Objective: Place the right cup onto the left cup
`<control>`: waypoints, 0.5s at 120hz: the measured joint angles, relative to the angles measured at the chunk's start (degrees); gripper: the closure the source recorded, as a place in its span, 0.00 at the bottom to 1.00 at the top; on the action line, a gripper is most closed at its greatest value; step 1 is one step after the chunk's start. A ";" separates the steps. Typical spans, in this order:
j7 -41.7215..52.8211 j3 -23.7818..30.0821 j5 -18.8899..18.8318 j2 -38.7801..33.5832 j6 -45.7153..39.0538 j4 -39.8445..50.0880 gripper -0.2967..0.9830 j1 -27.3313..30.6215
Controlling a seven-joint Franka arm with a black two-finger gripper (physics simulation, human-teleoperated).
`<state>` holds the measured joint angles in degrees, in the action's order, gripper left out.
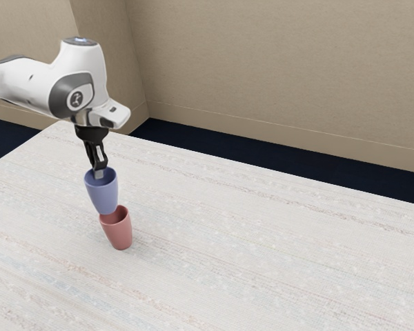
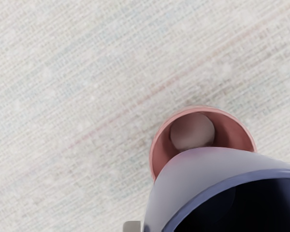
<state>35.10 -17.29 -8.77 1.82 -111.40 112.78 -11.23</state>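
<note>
Table (image 1: 297,276): was pale — faintly streaked
Wall (image 1: 276,62): stood beige beyond the table
Baseboard (image 1: 262,131): ran along the wall's foot
Floor (image 1: 297,160): showed dark blue — between baseboard and table

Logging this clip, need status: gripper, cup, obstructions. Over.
Gripper shut on blue cup, at its rim. Blue cup aloft, overlapping pink cup's mouth in both views, not fully nested. No obstruction seen between them.
</note>
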 joint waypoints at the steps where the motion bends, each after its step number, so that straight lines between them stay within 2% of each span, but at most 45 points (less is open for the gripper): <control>1: 0.05 0.00 -0.06 0.07 0.00 -0.01 0.85 -0.02; 36: 1.47 -0.03 -0.90 1.02 -0.47 -0.01 0.85 -4.27; 60: 2.12 -0.04 -1.00 0.86 -0.64 0.27 0.85 -2.72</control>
<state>37.21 -17.34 -9.76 2.68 -112.04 113.04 -13.95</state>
